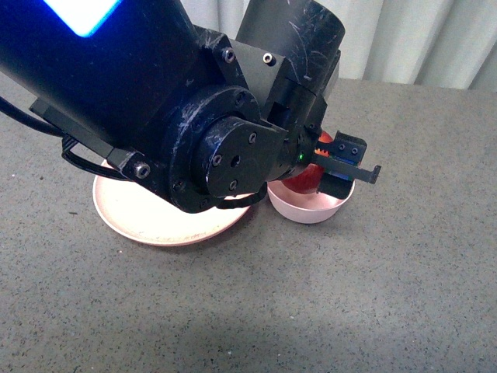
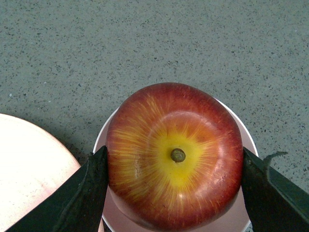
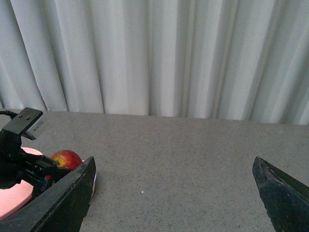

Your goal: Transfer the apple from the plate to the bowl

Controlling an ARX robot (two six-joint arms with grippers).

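The dark-red apple (image 2: 174, 154), its yellow patch and stem facing the camera, sits between the two black fingers of my left gripper (image 2: 174, 157), which is opening. It is directly over the small pale-pink bowl (image 2: 249, 141), whose rim shows around it. In the front view the apple (image 1: 309, 179) sits low inside the bowl (image 1: 311, 206); whether it touches the bottom is hidden. The left gripper (image 1: 342, 162) is right above. The wide salmon-pink plate (image 1: 147, 217) lies just left of the bowl with nothing visible on it. My right gripper (image 3: 174, 188) is open over bare table.
The grey speckled table (image 1: 373, 295) spreads around plate and bowl. A white curtain (image 3: 154, 53) hangs behind its far edge. My left arm (image 1: 155, 85) covers part of the plate. In the right wrist view the apple (image 3: 66, 158) shows far off.
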